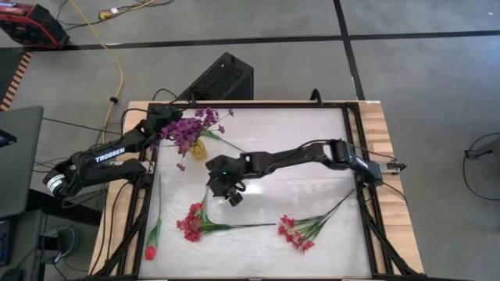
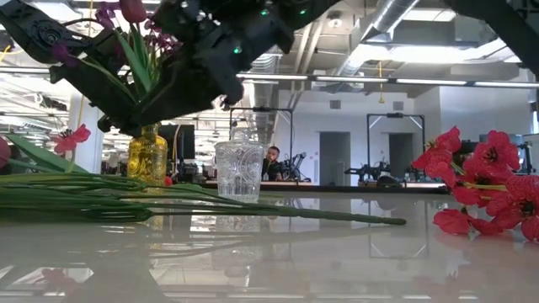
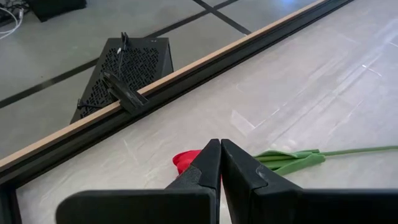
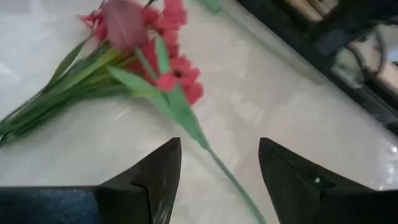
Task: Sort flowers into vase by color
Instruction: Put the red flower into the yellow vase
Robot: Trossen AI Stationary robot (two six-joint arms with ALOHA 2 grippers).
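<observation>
High: my right gripper (image 1: 233,193) hangs mid-table over the red-pink spray (image 1: 193,222), apparently lining up a pick; purple spray (image 1: 186,130) sits in the yellow vase (image 1: 198,148). Left wrist: left gripper (image 3: 221,163) closed, empty, red tulip (image 3: 184,160) beyond. Right wrist: fingers (image 4: 151,175) apart, nothing held.

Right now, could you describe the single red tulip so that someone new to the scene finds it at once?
Start at the white table and go to the near-left corner in the high view, below the left arm. There the red tulip lies flat beside the table's left rail. Unlike the two red-pink sprays to its right, it has one closed bloom on a single stem.
</observation>
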